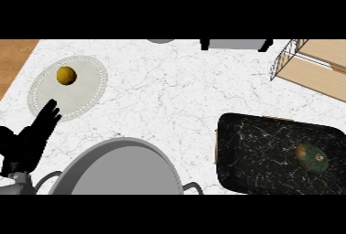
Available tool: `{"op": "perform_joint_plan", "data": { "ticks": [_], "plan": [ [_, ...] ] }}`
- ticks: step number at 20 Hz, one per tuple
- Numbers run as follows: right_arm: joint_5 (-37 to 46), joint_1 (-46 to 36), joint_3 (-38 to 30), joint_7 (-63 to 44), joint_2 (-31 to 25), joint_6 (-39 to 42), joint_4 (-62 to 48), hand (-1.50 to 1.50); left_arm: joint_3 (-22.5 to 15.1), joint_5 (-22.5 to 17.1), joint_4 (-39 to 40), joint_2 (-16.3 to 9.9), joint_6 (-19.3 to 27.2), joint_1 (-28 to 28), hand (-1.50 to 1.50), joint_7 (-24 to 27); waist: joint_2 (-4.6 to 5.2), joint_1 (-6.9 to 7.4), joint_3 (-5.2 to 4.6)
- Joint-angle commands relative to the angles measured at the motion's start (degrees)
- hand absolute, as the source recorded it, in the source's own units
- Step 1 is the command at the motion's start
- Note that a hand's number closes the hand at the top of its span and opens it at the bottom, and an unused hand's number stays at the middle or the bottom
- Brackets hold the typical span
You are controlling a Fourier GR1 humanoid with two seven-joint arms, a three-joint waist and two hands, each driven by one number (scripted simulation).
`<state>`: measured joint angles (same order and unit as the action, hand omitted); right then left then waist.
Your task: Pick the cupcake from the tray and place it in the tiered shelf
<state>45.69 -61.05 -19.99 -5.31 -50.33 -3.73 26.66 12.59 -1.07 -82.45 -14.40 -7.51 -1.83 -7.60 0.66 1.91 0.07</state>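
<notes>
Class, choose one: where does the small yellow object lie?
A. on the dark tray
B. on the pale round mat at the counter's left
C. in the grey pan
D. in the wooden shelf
B: the yellow object sits on the pale round mat, upper left, apart from the dark tray.

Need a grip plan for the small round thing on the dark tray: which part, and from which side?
Come from above and close round the sides of the cupcake: it sits low and rounded on the dark tray, with bare tray around it. The left hand rests open at the left edge.
</notes>
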Motion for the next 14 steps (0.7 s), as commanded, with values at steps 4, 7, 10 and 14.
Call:
{"op": "perform_joint_plan", "data": {
  "ticks": [4,7,10,14],
  "plan": [
    [-5.0,-0.9,-4.7,5.9,1.7,-2.4,-4.0,-1.5,-0.4,0.6,-0.3,1.4,1.6,-1.1,0.0,-1.2,-0.23,-0.64,0.0],
    [-8.1,-5.0,-7.8,2.6,-1.0,2.2,-5.3,-1.5,1.3,0.4,3.9,-0.1,0.4,-0.8,0.0,2.4,-0.28,-0.84,-0.05],
    [-11.2,-4.5,-10.4,3.3,-1.4,3.2,-6.2,-1.5,1.0,-0.6,-0.1,-1.2,-1.0,-0.4,0.0,-1.0,-0.42,-0.84,-0.01],
    [-15.7,-5.4,-14.5,3.7,-6.0,8.2,-6.9,-1.5,0.6,0.3,-0.3,0.7,0.4,1.5,0.0,0.8,-0.4,-1.01,-0.02]
  ]
}}
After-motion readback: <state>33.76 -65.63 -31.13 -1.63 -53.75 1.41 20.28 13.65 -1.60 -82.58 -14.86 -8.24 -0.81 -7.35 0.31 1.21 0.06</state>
